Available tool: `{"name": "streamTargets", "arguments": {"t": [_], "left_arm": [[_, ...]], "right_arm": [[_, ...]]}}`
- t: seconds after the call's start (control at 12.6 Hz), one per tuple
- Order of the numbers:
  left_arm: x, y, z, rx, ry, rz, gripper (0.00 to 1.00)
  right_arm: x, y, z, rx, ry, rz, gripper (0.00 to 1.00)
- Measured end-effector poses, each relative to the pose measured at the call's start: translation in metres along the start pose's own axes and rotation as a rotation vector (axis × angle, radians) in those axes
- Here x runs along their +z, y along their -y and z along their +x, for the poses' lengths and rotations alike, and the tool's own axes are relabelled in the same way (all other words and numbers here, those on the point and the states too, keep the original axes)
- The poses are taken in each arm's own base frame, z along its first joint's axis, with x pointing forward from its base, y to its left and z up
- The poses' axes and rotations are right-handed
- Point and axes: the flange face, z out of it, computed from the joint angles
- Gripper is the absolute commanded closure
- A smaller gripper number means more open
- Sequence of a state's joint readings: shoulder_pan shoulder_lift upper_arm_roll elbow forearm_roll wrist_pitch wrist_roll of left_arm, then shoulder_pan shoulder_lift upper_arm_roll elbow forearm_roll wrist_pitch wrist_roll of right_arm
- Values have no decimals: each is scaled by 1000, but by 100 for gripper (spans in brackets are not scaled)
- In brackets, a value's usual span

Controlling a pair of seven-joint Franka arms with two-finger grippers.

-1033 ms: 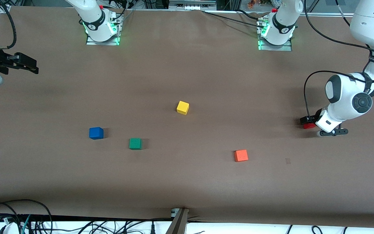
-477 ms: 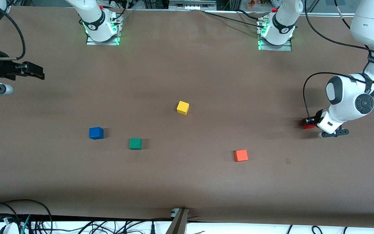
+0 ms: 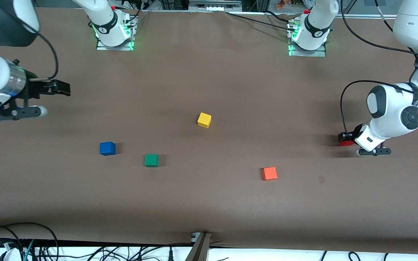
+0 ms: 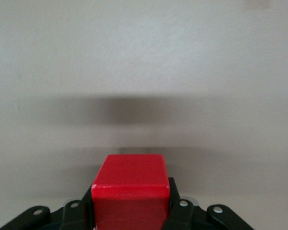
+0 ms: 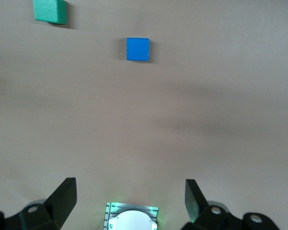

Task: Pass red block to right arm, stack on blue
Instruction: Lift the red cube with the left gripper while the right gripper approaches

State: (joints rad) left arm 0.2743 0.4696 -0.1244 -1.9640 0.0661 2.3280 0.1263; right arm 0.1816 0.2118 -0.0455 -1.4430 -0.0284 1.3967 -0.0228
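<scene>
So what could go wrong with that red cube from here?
The left gripper pinches the red block near the fingertips, so it could slip during the handover. The right gripper, open, must take it over the table; a poor hand-off drops it. The green cube sits beside the blue cube, crowding the stacking.

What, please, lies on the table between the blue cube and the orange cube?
In the front view, the green cube lies between the blue cube and the orange cube, beside the blue one.

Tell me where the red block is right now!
The red block sits between the fingers of the left gripper, low over the table at the left arm's end; its nearest neighbour is the orange cube.
</scene>
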Motion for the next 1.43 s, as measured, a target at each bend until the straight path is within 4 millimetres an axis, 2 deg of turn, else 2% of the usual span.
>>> {"name": "streamTargets", "arguments": {"t": [0.16, 0.48, 0.64, 0.79, 0.87, 1.03, 1.27, 1.43], "left_arm": [[-18, -7, 9, 111, -24, -75, 86], [-16, -14, 7, 386, -76, -254, 89], [-16, -30, 4, 508, -67, -321, 93], [-23, -60, 5, 615, -80, -417, 95], [-27, -77, 7, 662, -110, -470, 96], [-33, -114, 8, 750, -172, -582, 100], [-34, -169, 3, 854, -276, -790, 99], [-25, -200, 3, 930, -410, -919, 100]], "right_arm": [[5, 24, 7, -36, -2, 30, 0], [23, 58, 29, -69, -13, 260, 0], [37, 77, 43, -75, 5, 412, 0], [49, 95, 57, -75, 1, 512, 0], [54, 111, 64, -81, 1, 564, 0], [68, 155, 79, -91, -19, 663, 0], [95, 223, 96, -32, -35, 765, 0], [106, 252, 105, 25, -46, 864, 0]]}}
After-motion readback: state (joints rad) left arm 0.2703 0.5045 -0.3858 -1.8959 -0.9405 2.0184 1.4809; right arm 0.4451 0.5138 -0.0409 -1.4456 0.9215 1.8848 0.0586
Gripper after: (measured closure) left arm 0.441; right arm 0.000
